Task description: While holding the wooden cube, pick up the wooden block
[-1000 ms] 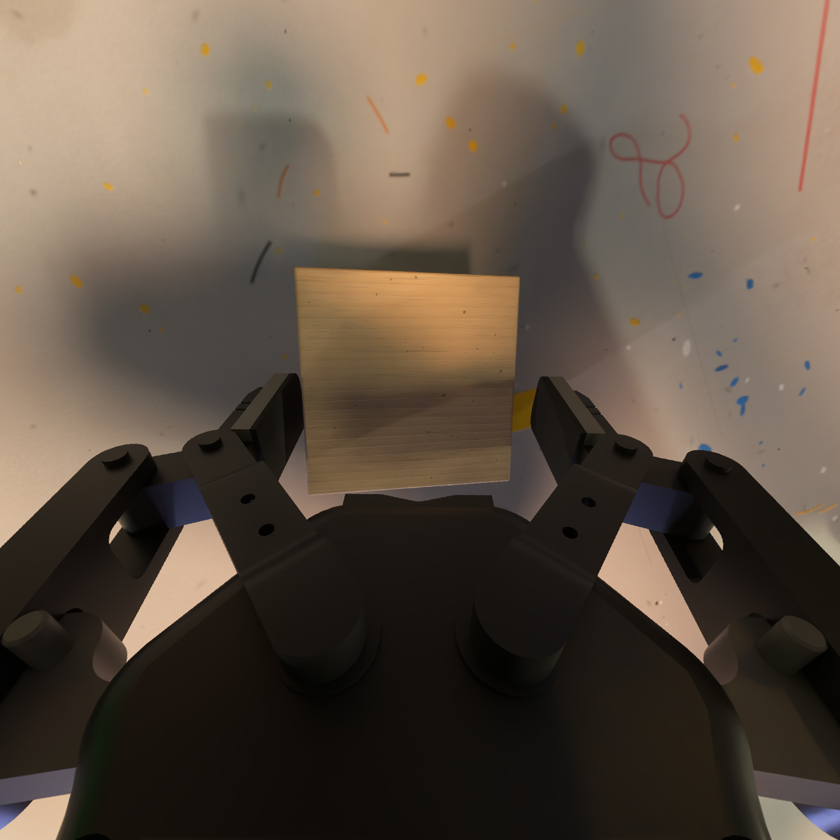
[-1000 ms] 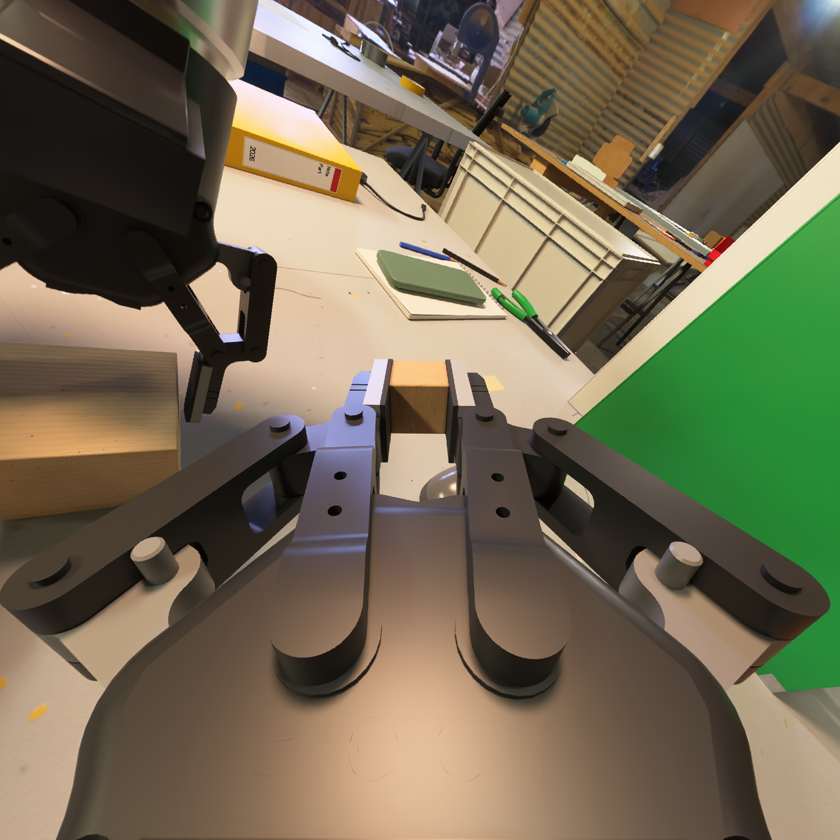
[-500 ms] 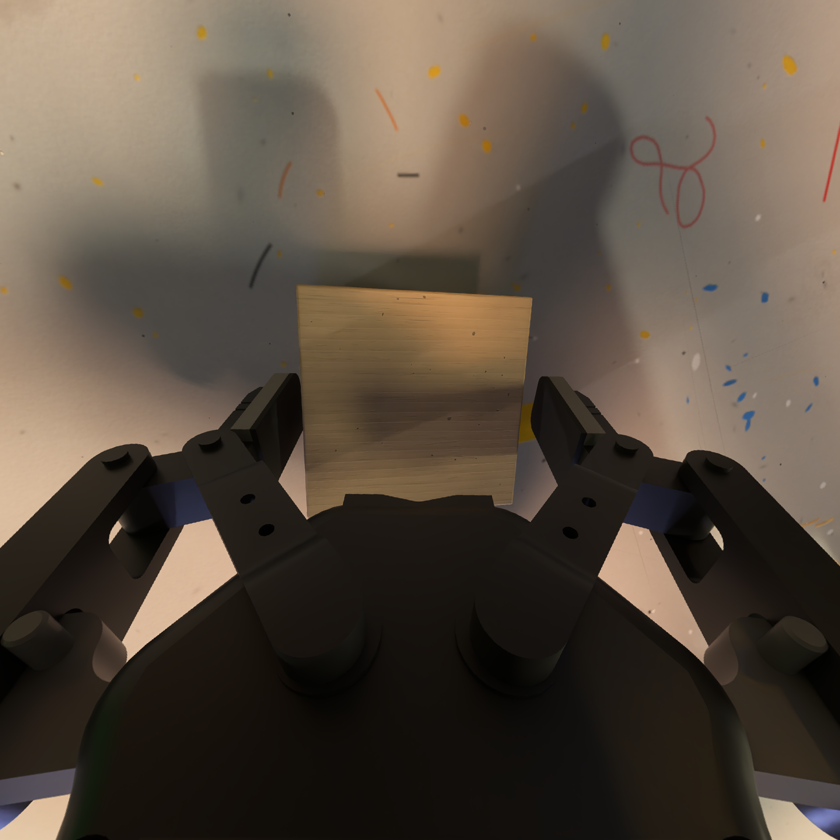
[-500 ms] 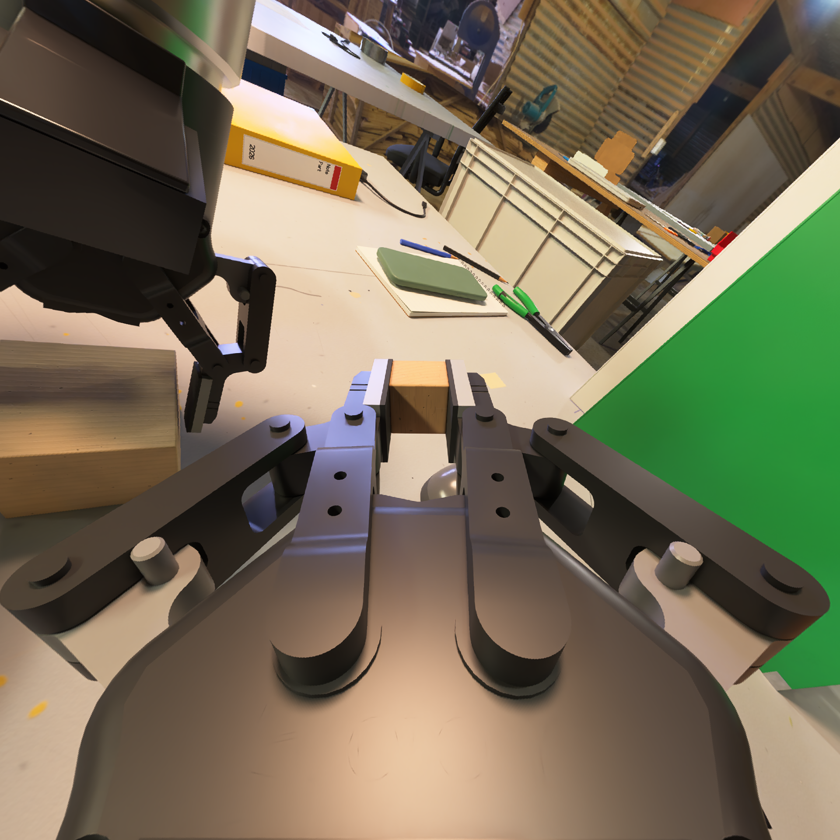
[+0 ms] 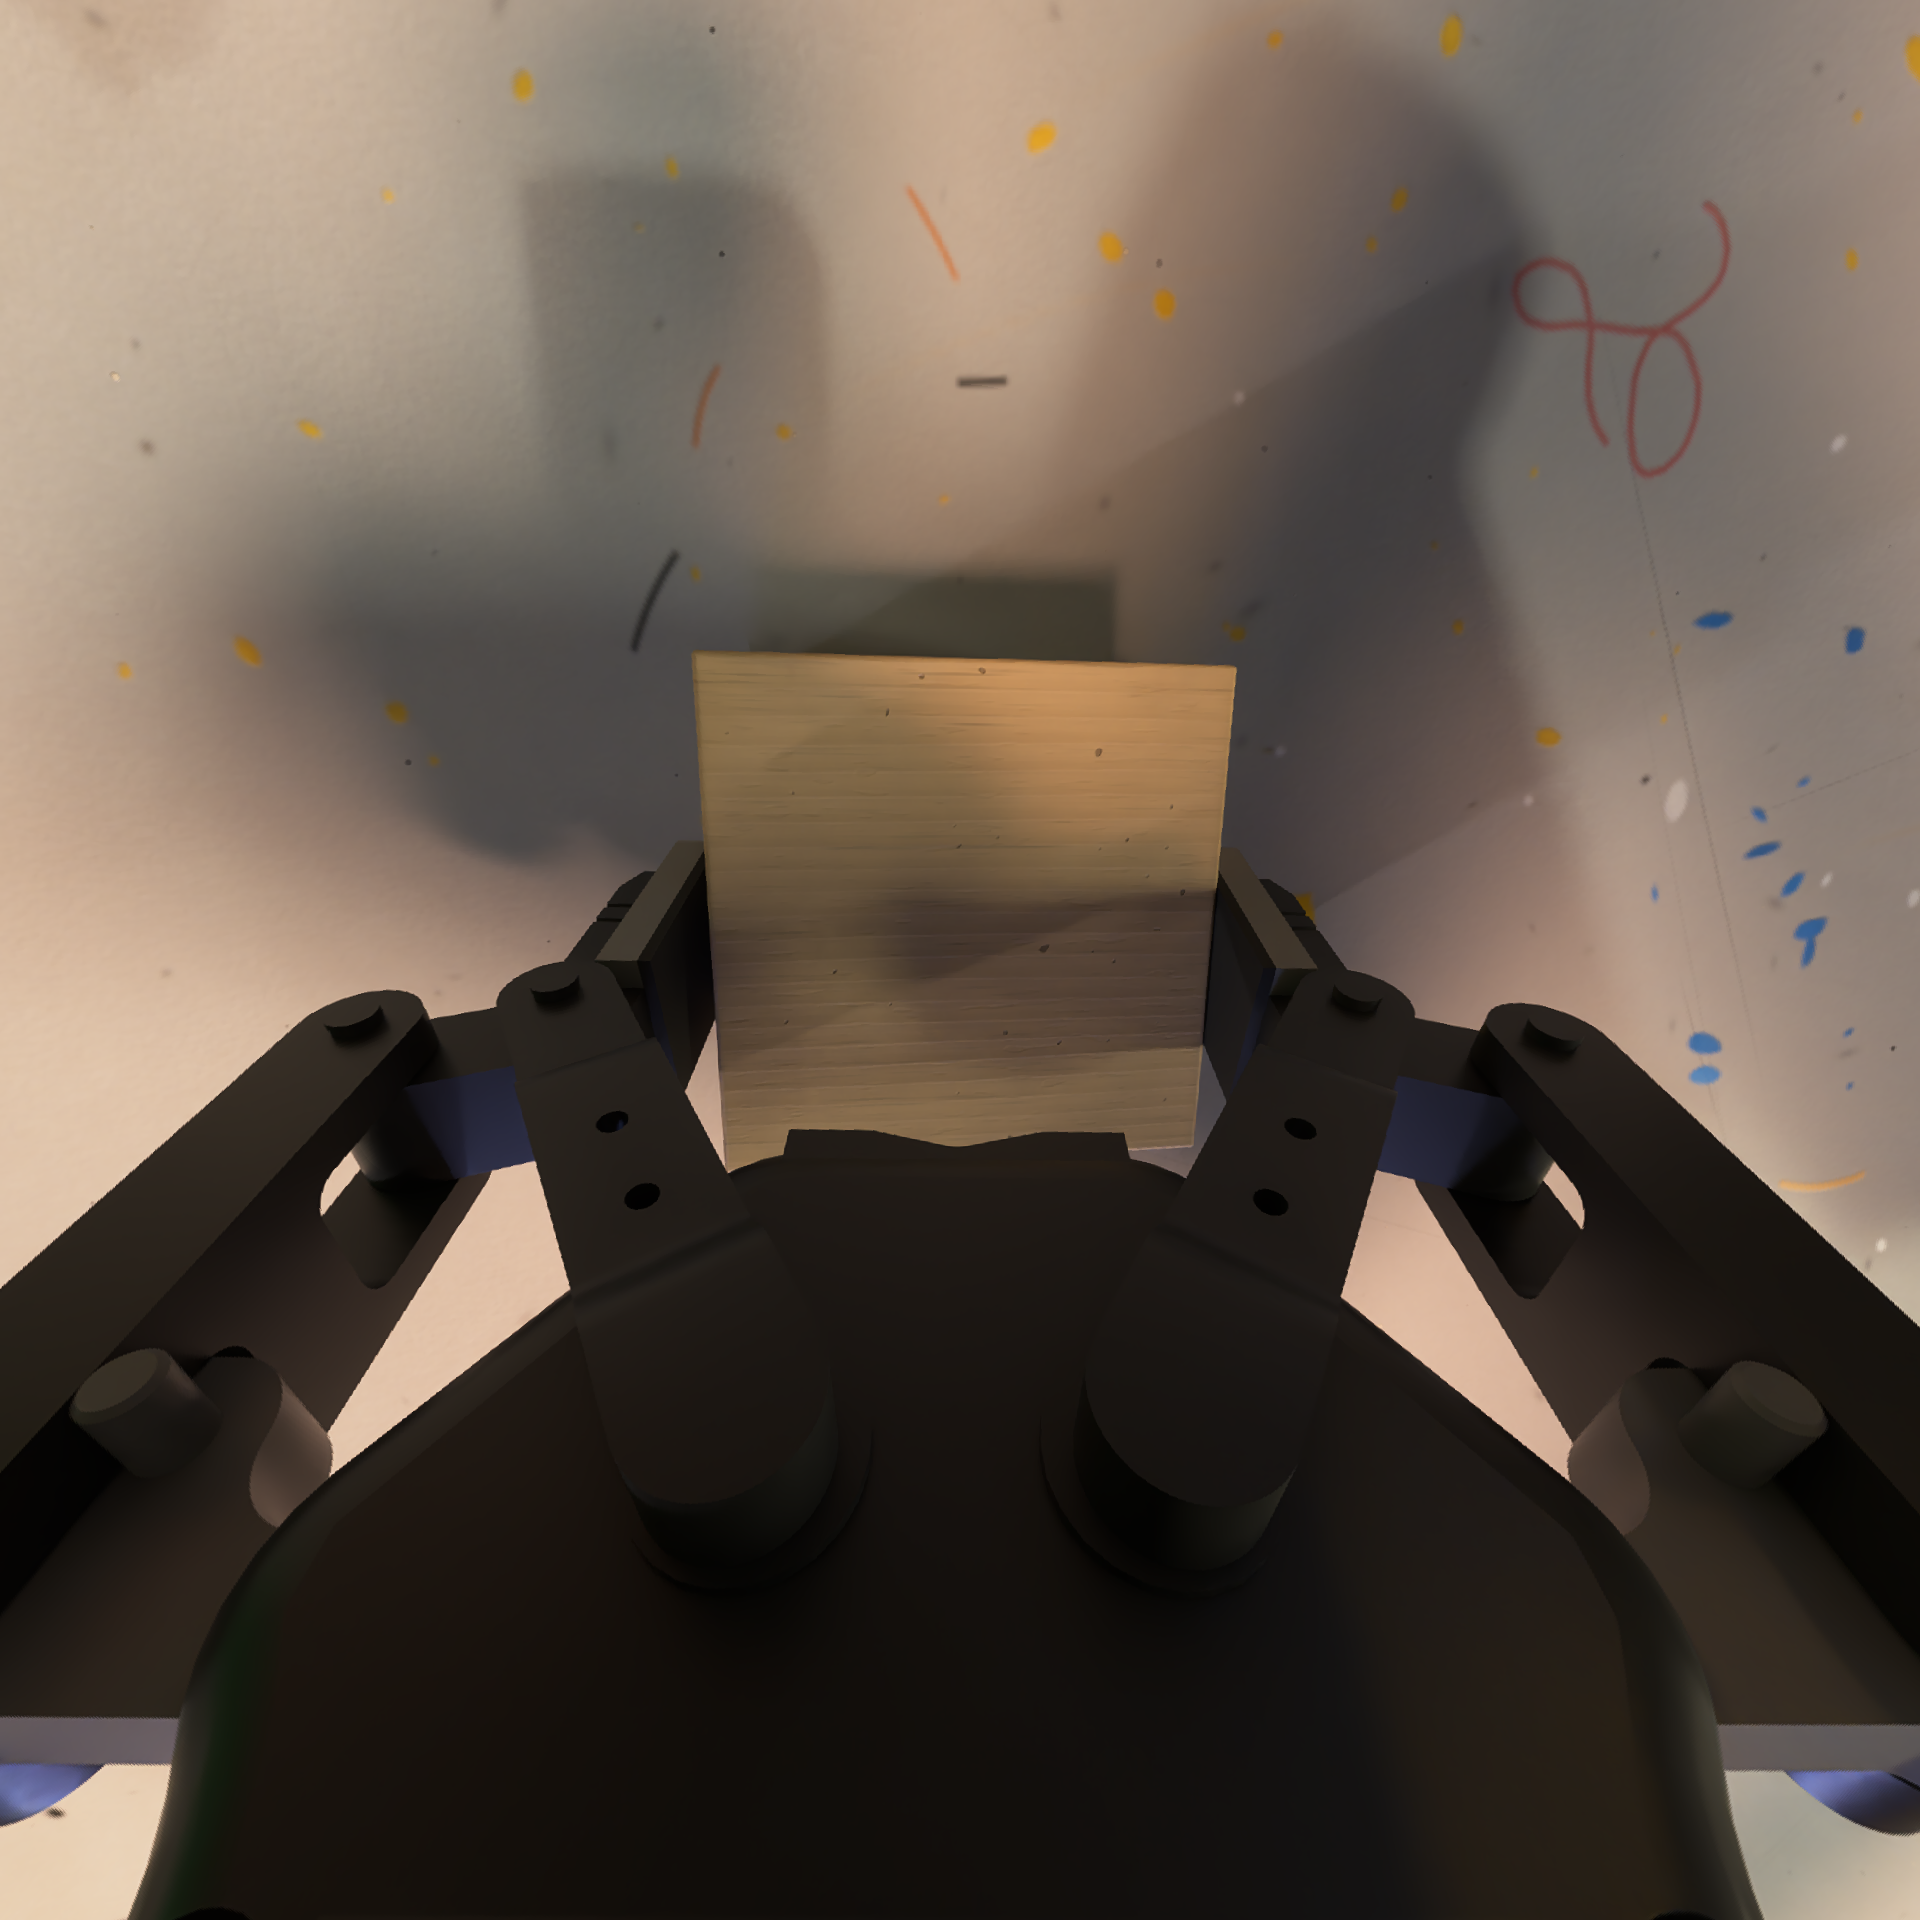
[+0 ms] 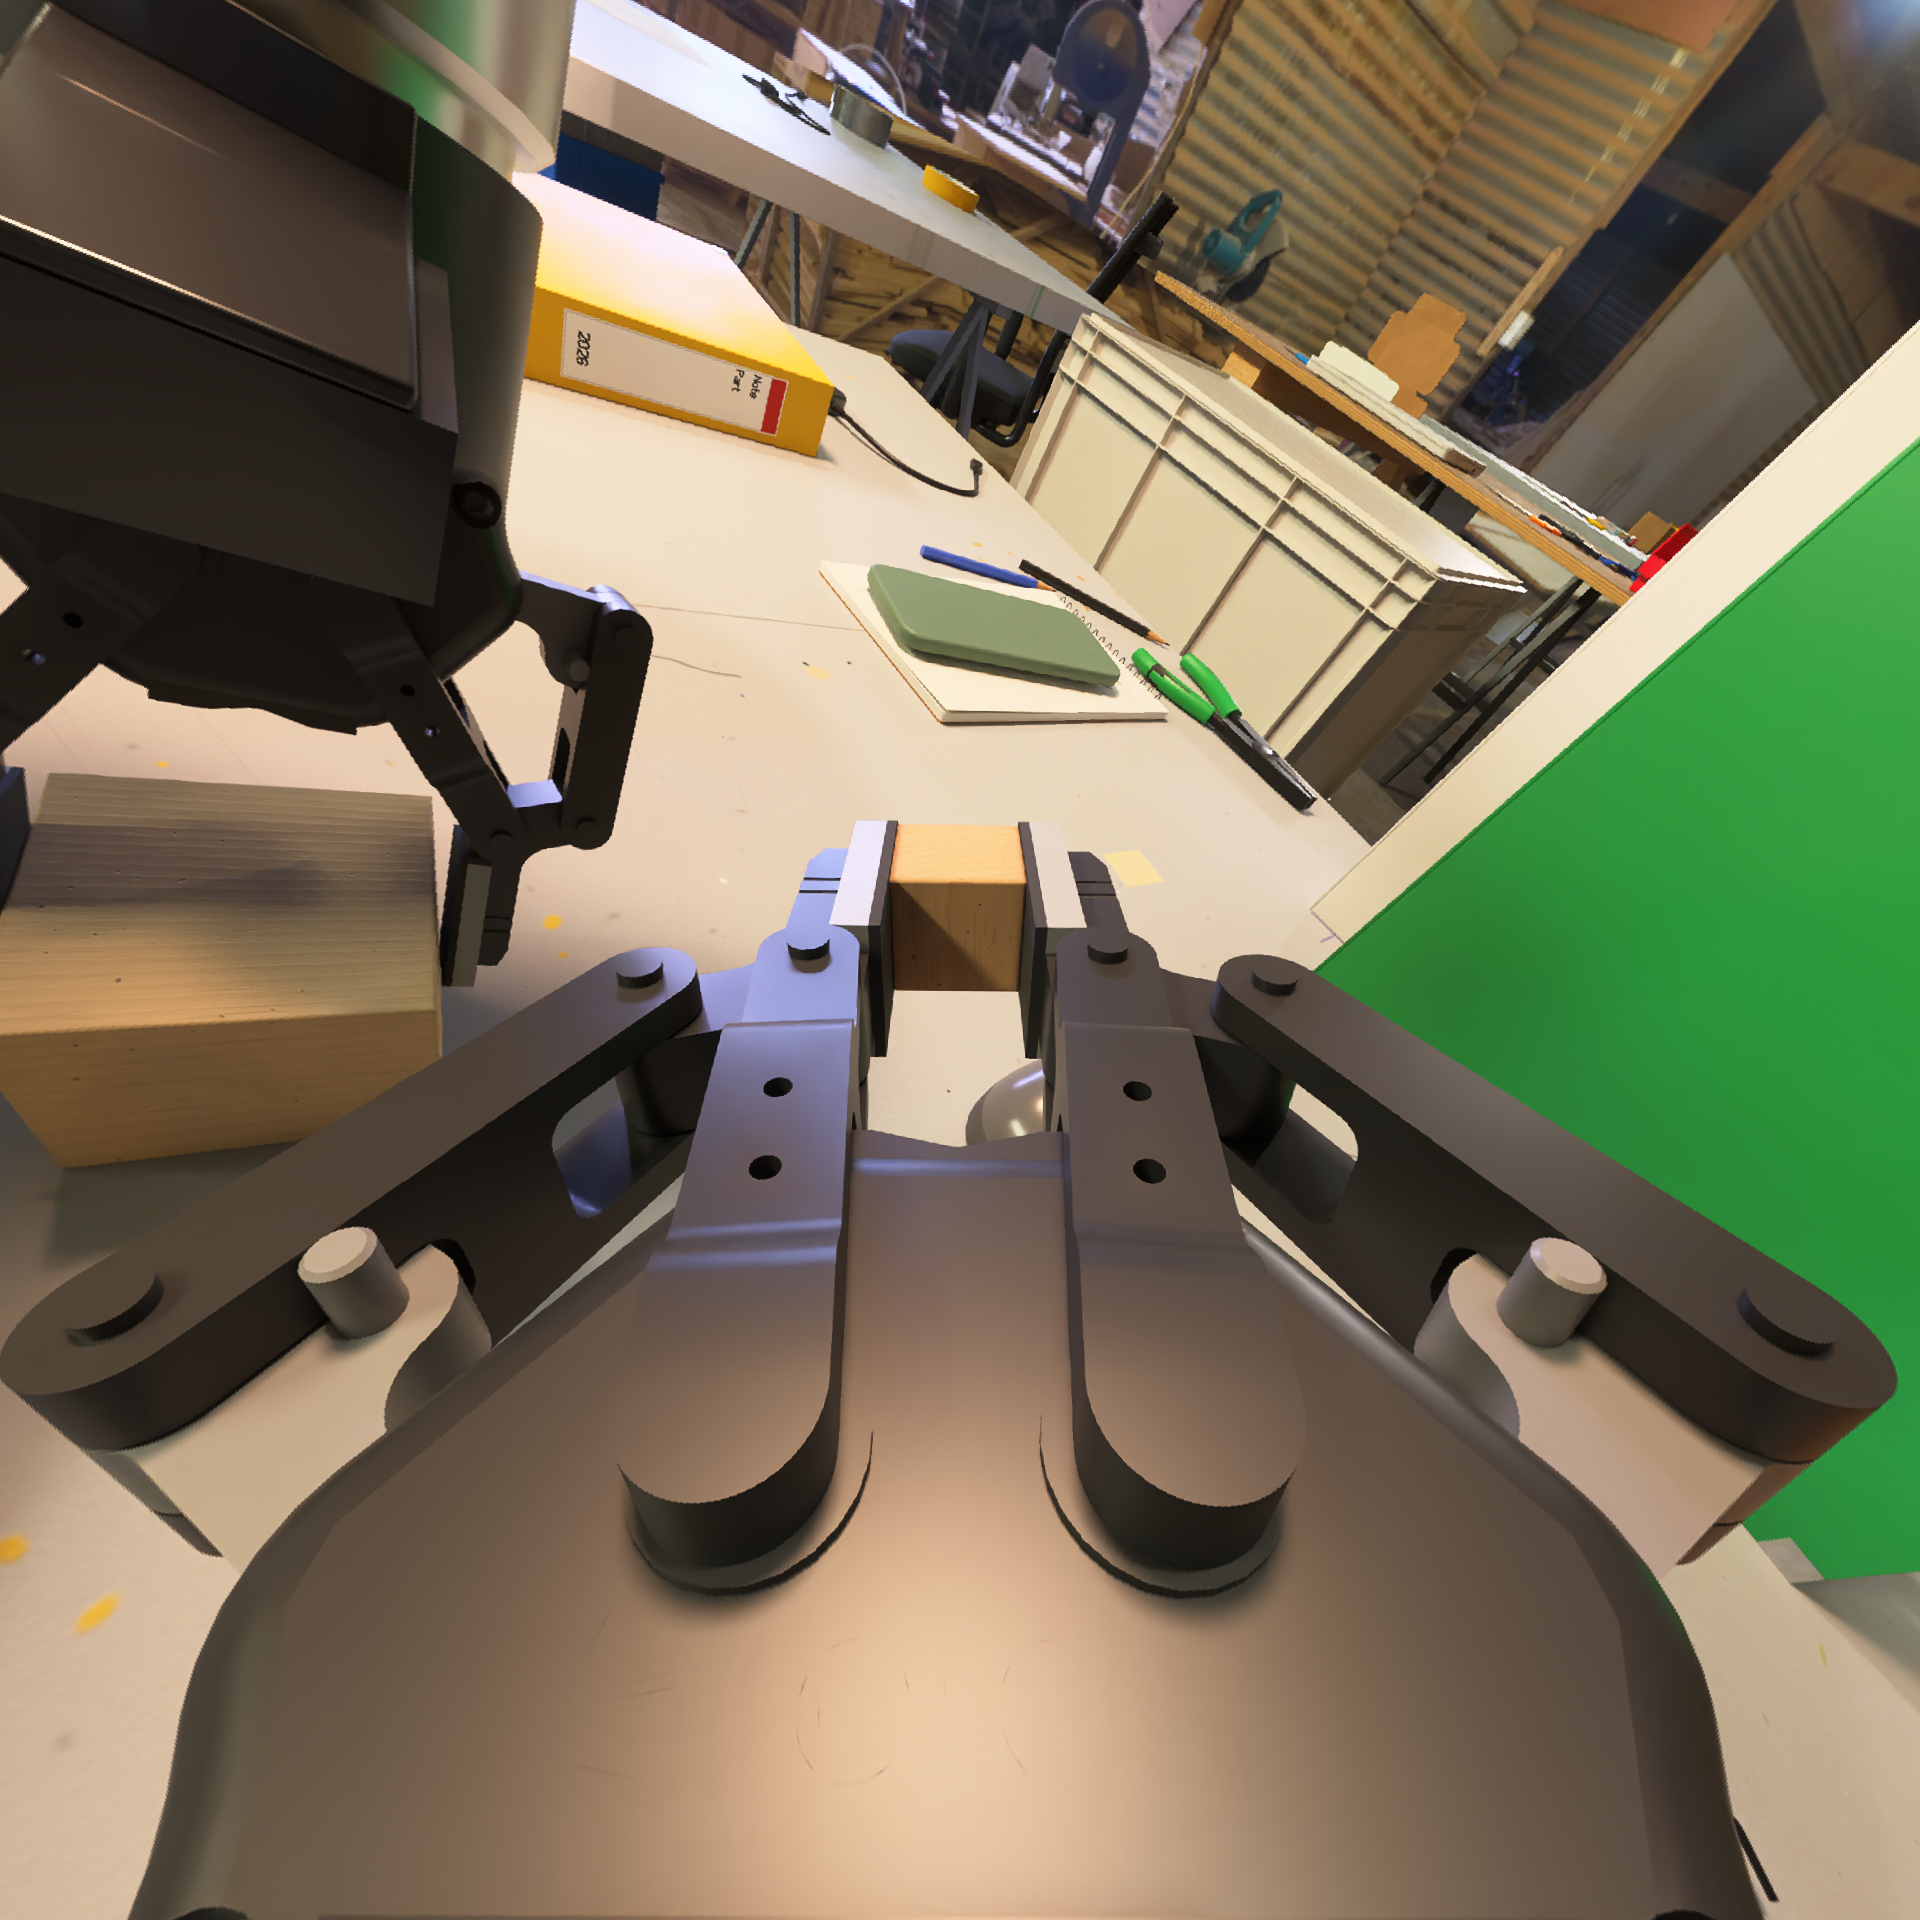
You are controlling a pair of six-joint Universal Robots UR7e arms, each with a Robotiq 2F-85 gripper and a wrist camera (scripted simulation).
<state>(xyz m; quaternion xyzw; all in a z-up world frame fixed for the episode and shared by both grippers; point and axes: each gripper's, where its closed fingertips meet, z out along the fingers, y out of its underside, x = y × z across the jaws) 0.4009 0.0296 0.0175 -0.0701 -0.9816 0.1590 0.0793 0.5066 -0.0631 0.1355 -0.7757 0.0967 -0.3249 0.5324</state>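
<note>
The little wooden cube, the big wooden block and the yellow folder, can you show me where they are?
wooden cube (image 6: 956,914): right wrist view, on its near face between the right gripper's fingers.
wooden block (image 5: 961,894): left wrist view, middle of its top face.
yellow folder (image 6: 665,312): right wrist view, on its yellow cover.

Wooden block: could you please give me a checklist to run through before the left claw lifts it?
1. Right claw shut on cube: ok.
2. Left claw pressed on both sides of block: ok, by the left wrist view.
3. Block centred in left claw: ok.
4. How far down the block's sides the left claw reaches: cannot tell.
5. Block clear of table: not ok, it rests there.
</note>
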